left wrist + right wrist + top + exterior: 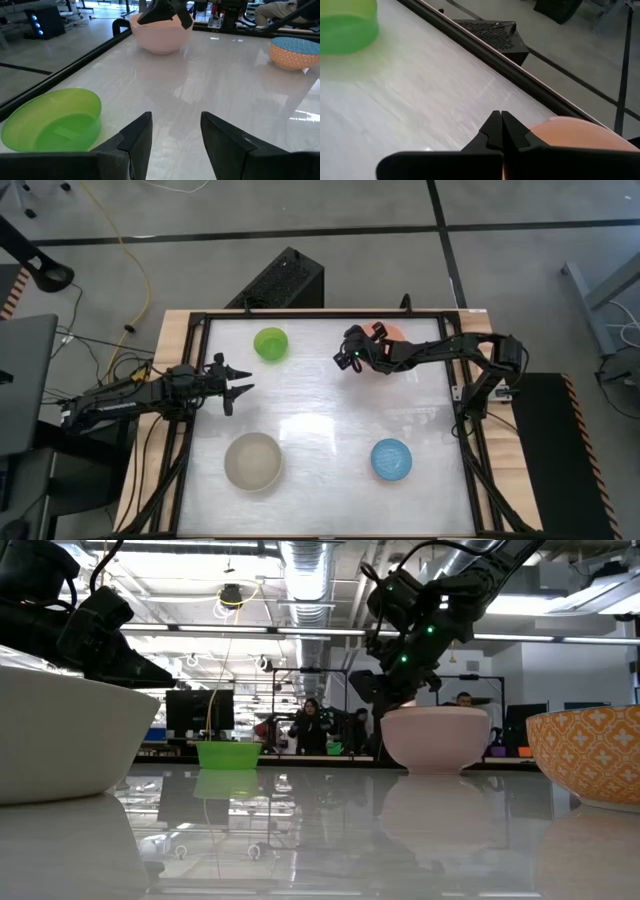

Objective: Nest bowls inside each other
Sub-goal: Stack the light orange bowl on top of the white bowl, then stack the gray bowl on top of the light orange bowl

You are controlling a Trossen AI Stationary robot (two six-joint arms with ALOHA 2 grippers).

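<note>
A pink-salmon bowl (pixel 396 332) (pixel 160 37) stands upright at the table's far right, partly under my right arm. My right gripper (pixel 500 116) (pixel 343 358) is shut, nothing between its fingers, just over this bowl's left rim (pixel 570 134). A green bowl (pixel 270 343) (pixel 55 120) stands far left of centre. A grey-beige bowl (pixel 252 461) rests near the front left. A bowl that is blue inside and orange-patterned outside (pixel 391 459) (pixel 590 755) rests at the front right. My left gripper (pixel 175 140) (pixel 238 382) waits open at the table's left edge. My right gripper hangs slanting down toward the table's left, over the left rim (pixel 150 25) of the pink-salmon bowl. Its fingertips (pixel 495 122) reach past the rim, over bare table. I cannot tell whether the fingers touch the rim. The bowl stands on its base.
A black frame rail (pixel 485 50) runs round the white tabletop. A black box (pixel 285 280) stands on the floor beyond the far edge. People (pixel 312 725) show in the room behind. Bare tabletop (pixel 330 420) lies between the four bowls.
</note>
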